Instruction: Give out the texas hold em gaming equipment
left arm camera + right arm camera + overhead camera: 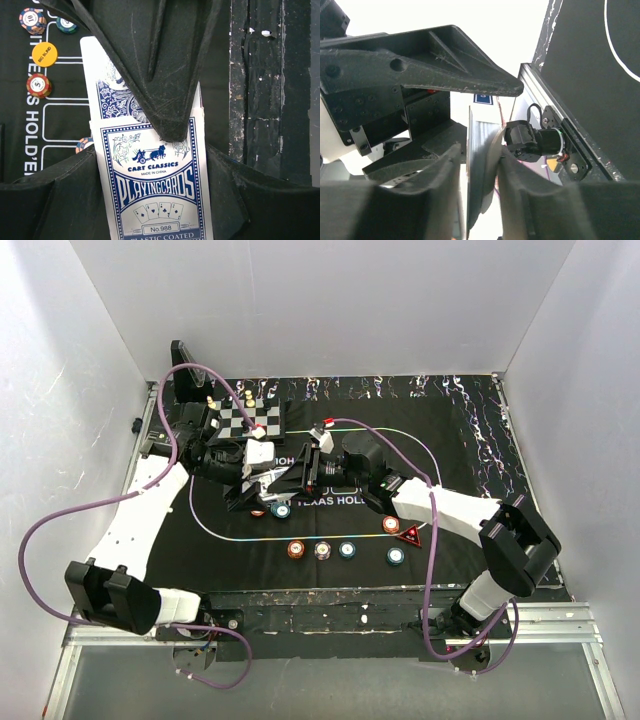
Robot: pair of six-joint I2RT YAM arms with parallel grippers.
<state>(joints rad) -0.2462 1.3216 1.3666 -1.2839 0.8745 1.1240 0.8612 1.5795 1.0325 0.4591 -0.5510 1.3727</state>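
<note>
Card box: "CART CLASSICS", "MADE IN CHINA", "PLAYINGCARDS", "No.988", "PLASTIC COATED". Yellow disc: "BIG BLIND". Mat: "TEXAS HOL", rest covered.

Looks like a robot lab test cell: plain white panel walls box in left, far & right; alu. rails line near edge; purple cables loop about.

White walls, black table, even light
</note>
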